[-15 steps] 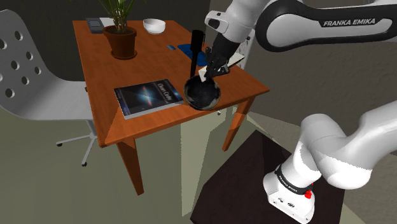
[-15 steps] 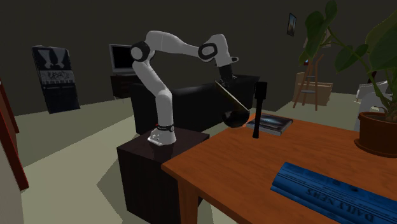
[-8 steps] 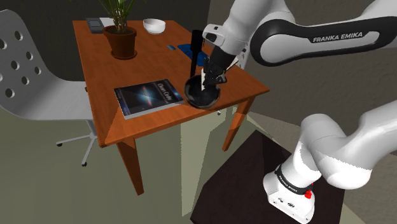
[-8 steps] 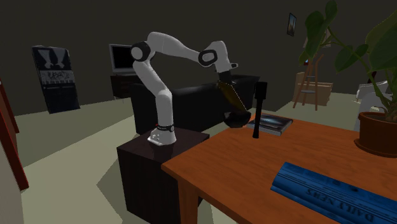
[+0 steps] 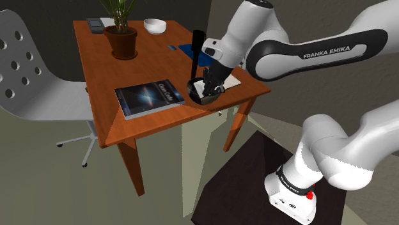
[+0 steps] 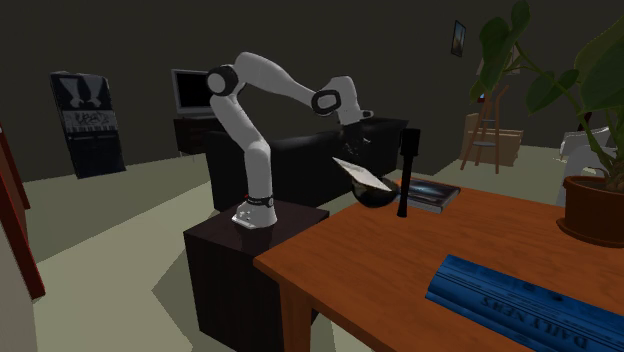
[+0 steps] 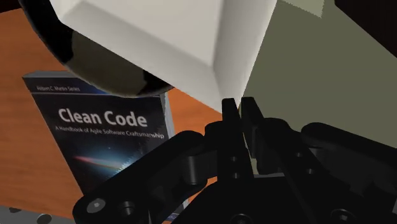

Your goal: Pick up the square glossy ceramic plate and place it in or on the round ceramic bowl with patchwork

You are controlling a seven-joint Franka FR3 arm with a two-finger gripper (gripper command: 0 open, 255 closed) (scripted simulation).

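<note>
Grips a white square plate (image 7: 159,38) by its corner, black gripper (image 7: 238,105) pinched almost closed on the thin rim. Holds it tilted just ahead of the jaws, leaning across the mouth of a dark glossy round bowl (image 7: 95,60). Beside the bowl, a "Clean Code" book (image 7: 108,140) flat on the wooden table (image 7: 19,127).

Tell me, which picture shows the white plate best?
The second exterior view: nearly the whole plate shows, tilted over the dark bowl. The wrist view crops it, showing its corner in the pincer. In the shoulder view the arm hides most of it.
</note>
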